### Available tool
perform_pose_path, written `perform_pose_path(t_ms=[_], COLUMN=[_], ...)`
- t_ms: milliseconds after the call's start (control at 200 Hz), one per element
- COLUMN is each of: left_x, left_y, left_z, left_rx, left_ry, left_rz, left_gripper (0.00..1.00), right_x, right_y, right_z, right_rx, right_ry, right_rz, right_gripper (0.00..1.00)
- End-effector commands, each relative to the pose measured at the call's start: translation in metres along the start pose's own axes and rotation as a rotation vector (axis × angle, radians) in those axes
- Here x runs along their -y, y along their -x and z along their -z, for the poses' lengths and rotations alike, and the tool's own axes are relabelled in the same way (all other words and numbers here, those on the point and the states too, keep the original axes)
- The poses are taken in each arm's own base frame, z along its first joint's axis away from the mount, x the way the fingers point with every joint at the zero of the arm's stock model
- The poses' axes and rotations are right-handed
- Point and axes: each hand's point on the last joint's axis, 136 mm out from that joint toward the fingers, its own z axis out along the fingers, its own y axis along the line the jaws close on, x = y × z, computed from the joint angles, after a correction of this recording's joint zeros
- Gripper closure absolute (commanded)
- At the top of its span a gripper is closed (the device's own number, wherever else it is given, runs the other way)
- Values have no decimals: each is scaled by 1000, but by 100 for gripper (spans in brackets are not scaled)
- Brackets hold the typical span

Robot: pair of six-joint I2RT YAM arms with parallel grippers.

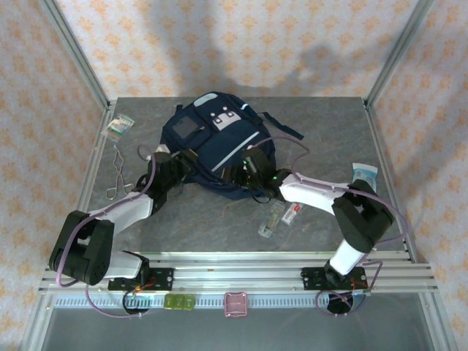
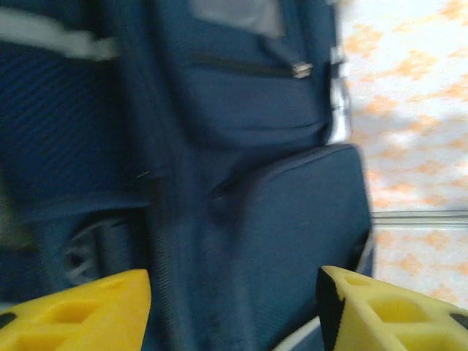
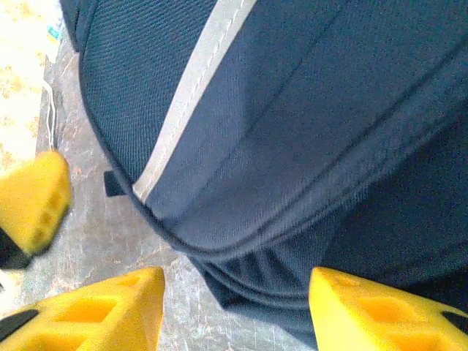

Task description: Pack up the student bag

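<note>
The student bag (image 1: pixel 212 139) lies flat on the grey bench (image 1: pixel 183 227), front face up, toward the middle of the far edge; its grey stripe (image 1: pixel 238 148) runs diagonally across the front, and a dark strap (image 1: pixel 281 128) trails toward the right edge. The left pincer (image 1: pixel 178 162) sits against the bag's near left side; seen from its own wrist, its yellow fingers (image 2: pixel 80 311) stand wide apart, with navy cloth and a zip pull (image 2: pixel 301 70) beyond them (the view is blurred, so I cannot tell whether a finger touches the fabric). The right pincer (image 1: pixel 247 170) is at the bag's near edge, close beside the left one; it too is wide, holding nothing, the bag's rounded seam lying between its fingertips (image 3: pixel 95 311). Metal forceps (image 1: pixel 117 175) lie near the bench's left edge; a small printed packet (image 1: pixel 119 126) is by the far left corner; clear wrapped items (image 1: pixel 278 218) lie toward the near edge, right of centre; a pale blue pack (image 1: pixel 363 173) rests at the right edge.
</note>
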Motion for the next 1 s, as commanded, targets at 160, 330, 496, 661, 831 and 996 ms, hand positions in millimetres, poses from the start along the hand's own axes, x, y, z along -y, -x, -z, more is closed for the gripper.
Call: perform_pose_path(t_ms=[160, 330, 496, 661, 831, 996], left_x=[-8, -19, -17, -12, -3, 11], left_y=[-3, -11, -7, 6, 24, 32], left_z=[-8, -20, -22, -15, -6, -15], left_rx=[34, 19, 45, 86, 150, 165], left_ry=[-28, -43, -57, -40, -61, -93], left_rz=[-46, -14, -27, -72, -84, -66], left_gripper=[34, 34, 34, 32, 26, 26], right_x=[-2, 24, 28, -17, -63, -76], right_y=[31, 37, 54, 91, 120, 123], right_z=[-29, -42, -43, -1, 54, 56], right_rx=[25, 43, 66, 168, 279, 265], right_ry=[16, -72, -72, 71, 217, 259], right_rz=[-155, -276, -336, -268, -193, -176], right_gripper=[51, 65, 100, 100, 100, 100])
